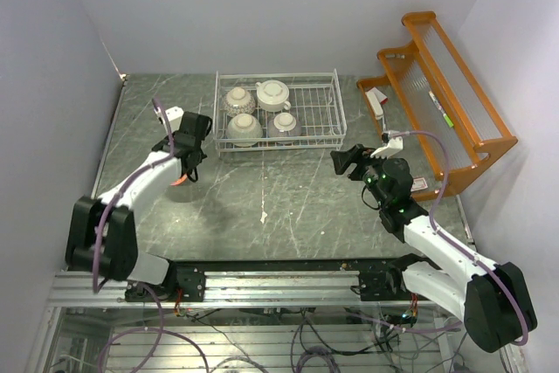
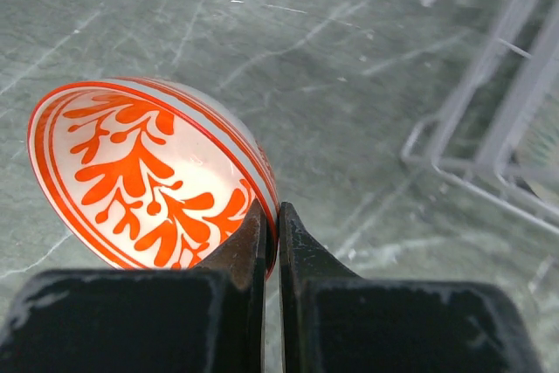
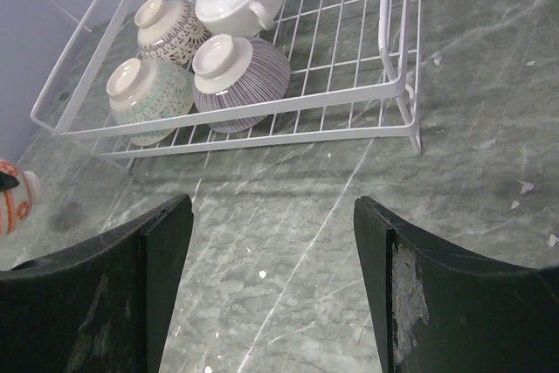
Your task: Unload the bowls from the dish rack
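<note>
My left gripper [image 1: 185, 166] is shut on the rim of a white bowl with red leaf markings [image 2: 131, 172], holding it tilted just above the table, left of the dish rack. The bowl shows as an orange spot in the top view [image 1: 179, 181] and at the left edge of the right wrist view [image 3: 16, 198]. The white wire dish rack [image 1: 323, 107] holds several upturned bowls: a grey-patterned one [image 1: 238, 100], a white one with a side handle [image 1: 272, 93], a pale one [image 1: 244, 128] and a striped one [image 1: 284, 124]. My right gripper [image 1: 345, 161] is open and empty, in front of the rack's right end [image 3: 349, 41].
An orange wooden shelf [image 1: 445, 93] stands at the right, with a small white and red item [image 1: 377, 102] by its far end and a card [image 1: 419, 183] on the table below it. The rack's corner [image 2: 489, 128] is to the right of the held bowl. Walls close the left and back.
</note>
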